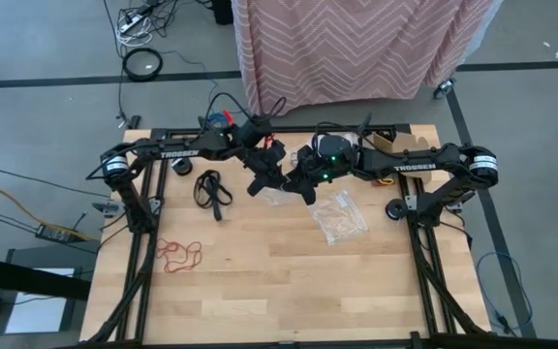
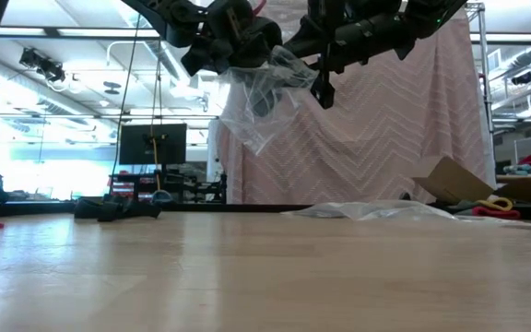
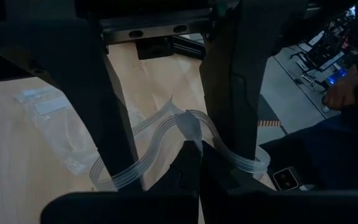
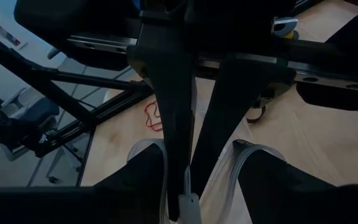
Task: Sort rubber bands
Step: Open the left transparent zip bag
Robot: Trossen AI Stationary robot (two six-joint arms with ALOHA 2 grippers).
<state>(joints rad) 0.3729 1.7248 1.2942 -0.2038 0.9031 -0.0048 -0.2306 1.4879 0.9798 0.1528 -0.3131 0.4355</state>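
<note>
— So where do the two grippers stand?
— Left gripper (image 1: 263,184) is clamped tight on a clear crinkly plastic bag (image 2: 258,100), lifted above the wooden table (image 1: 289,281). Right gripper (image 1: 296,186) is part open inside the bag's mouth.
— And the rubber bands?
— Red rubber bands (image 1: 179,255) and black rubber bands (image 1: 211,188) lie on the table's left side, well apart.

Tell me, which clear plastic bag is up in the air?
The crinkly clear plastic bag hanging between both arms; the other clear bag lies flat on the wooden table.

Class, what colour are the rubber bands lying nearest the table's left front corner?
Red: the rubber bands show best in the high view.
</note>
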